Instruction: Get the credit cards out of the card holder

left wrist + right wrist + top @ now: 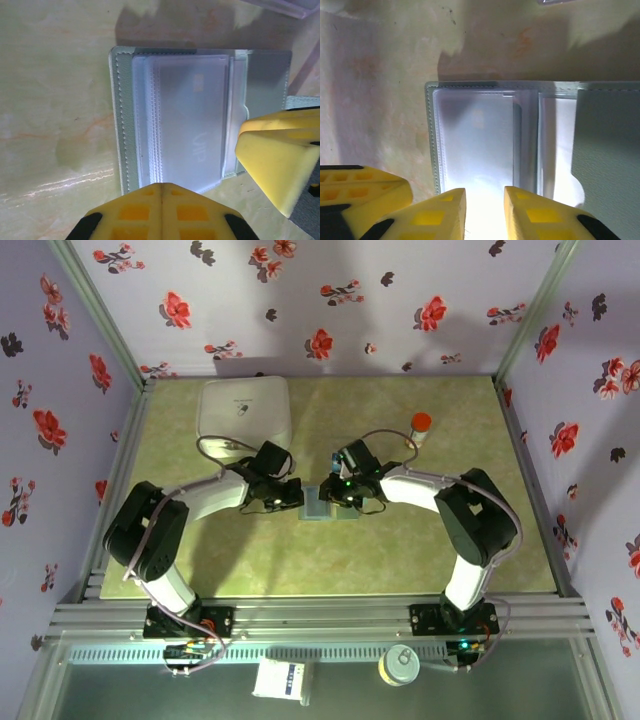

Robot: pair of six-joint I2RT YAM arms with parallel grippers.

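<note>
The green marbled table [200, 560] lies under both claws. The white box [245, 410] sits beyond the left claw [161, 192] and a little to its left, close to it. The card holder [122, 125] lies open and flat between the two claws, its near edge running under the tips of both. In the left wrist view the left claw's fingers are pressed together with no gap; I cannot tell whether they nip the holder's edge or only rest on it. The right claw [485, 200] stands narrow, its fingers a slit apart over the holder's near edge, with glare in the gap. A pale credit card [192, 120] marked "VIP" sits inside a clear sleeve just ahead of the left claw's tips, and one finger [280, 160] of the right claw touches that panel's right side. A small bottle with a red cap [421, 426] stands beyond the right claw and to its right.
</note>
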